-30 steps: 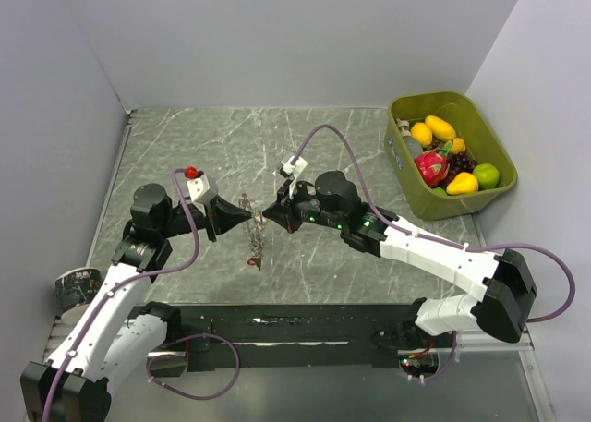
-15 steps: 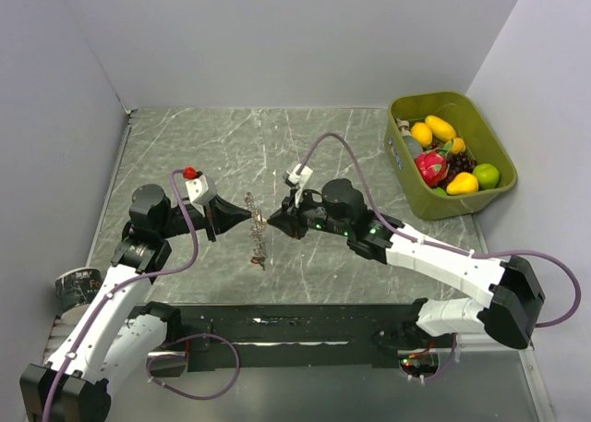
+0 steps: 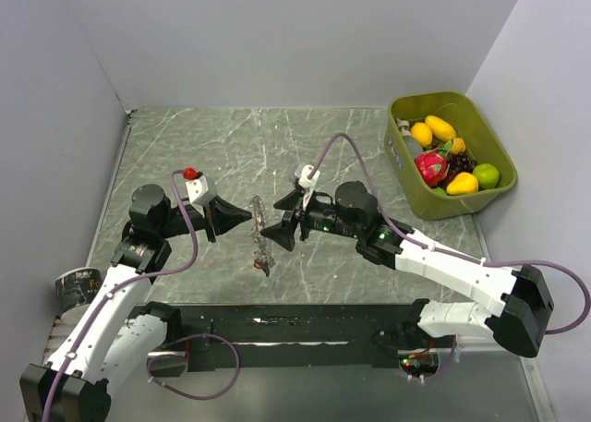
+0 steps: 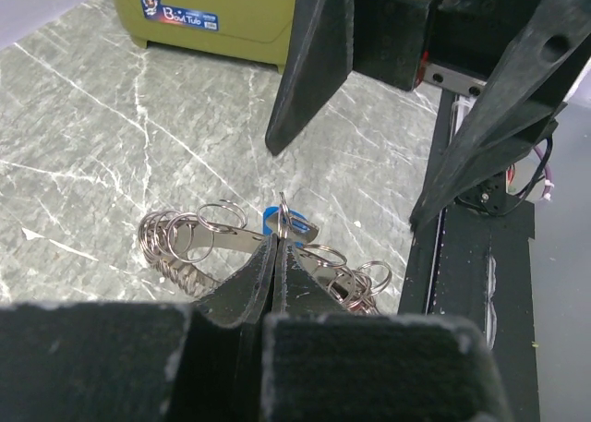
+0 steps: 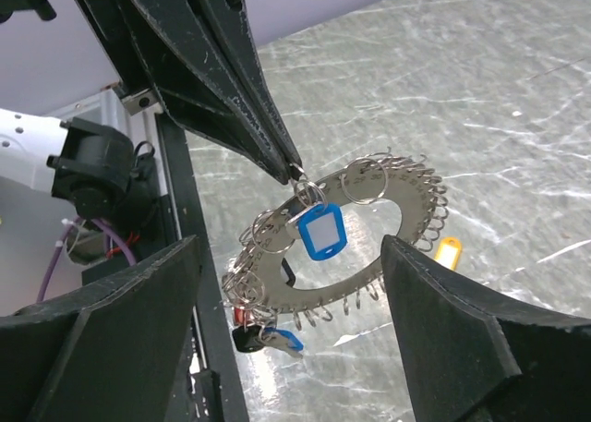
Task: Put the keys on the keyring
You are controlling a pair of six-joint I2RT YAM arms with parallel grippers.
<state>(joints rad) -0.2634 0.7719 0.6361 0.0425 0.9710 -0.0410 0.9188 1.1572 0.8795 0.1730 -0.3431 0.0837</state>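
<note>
- Pinching the keyring (image 3: 262, 242) at its upper rim, the left gripper (image 3: 247, 215) has its jaws pressed together. In the left wrist view its two fingers (image 4: 245, 288) meet in a point on the metal band.
- Hanging from that grip, the keyring is lifted off the grey marbled table (image 3: 185, 145). It sits roughly midway between the two arms and is nearly edge-on to the overhead camera.
- Seen from the right wrist, the keyring is a flat metal crescent with many small split rings along its rim.
- A blue tag (image 5: 320, 230) dangles from a small ring directly under the left fingertips, in front of the crescent.
- More keys (image 5: 263, 337) bunch at the crescent's low end, with dark, red and blue heads.
- A yellow tag (image 5: 447, 250) shows just past the crescent's right edge. It hangs from the ring.
- The right gripper (image 3: 280, 221) is spread wide and grips nothing. It sits just to the right of the keyring and points at it.
- A green bin (image 3: 397, 163) of toy fruit stands at the table's far right, well apart from both grippers.
</note>
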